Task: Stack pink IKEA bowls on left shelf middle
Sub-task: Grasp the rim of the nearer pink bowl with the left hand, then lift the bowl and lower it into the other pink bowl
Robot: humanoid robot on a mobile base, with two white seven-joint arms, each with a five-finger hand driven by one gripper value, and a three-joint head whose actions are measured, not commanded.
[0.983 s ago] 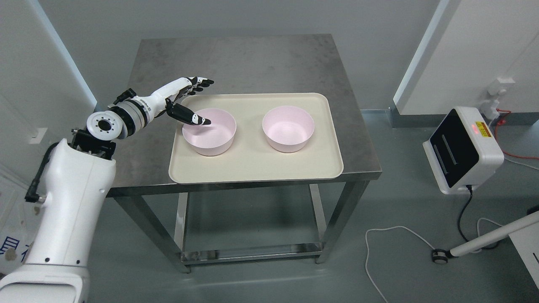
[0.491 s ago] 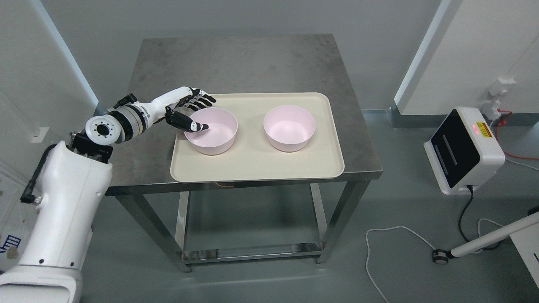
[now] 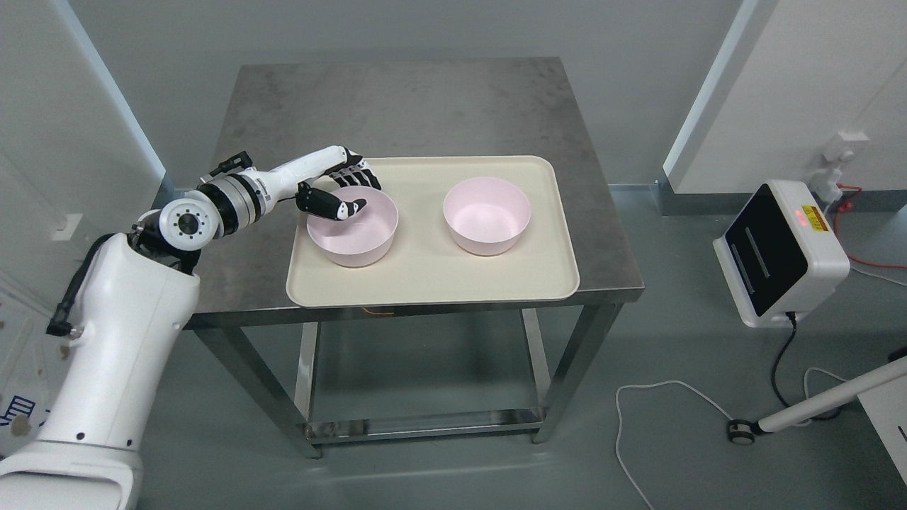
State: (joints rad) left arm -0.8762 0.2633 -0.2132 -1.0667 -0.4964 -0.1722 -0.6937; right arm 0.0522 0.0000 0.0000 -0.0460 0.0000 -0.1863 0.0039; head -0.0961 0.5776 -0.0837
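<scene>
The left robot hand (image 3: 339,190) sits at the far left rim of the nearer pink bowl (image 3: 352,227), thumb dipping inside and fingers (image 3: 358,175) curled over the outside of the rim, pinching the wall. This bowl is pale matte pink, round and deep, empty. A matching second pink bowl (image 3: 487,215) stands apart to its right. Both rest on a cream tray (image 3: 432,280) on the grey metal worktop (image 3: 397,106).

Left robot hand (image 3: 339,185) pinching the near-left pink bowl's (image 3: 352,227) rim, second bowl (image 3: 487,215) alongside on cream tray (image 3: 425,283).
</scene>
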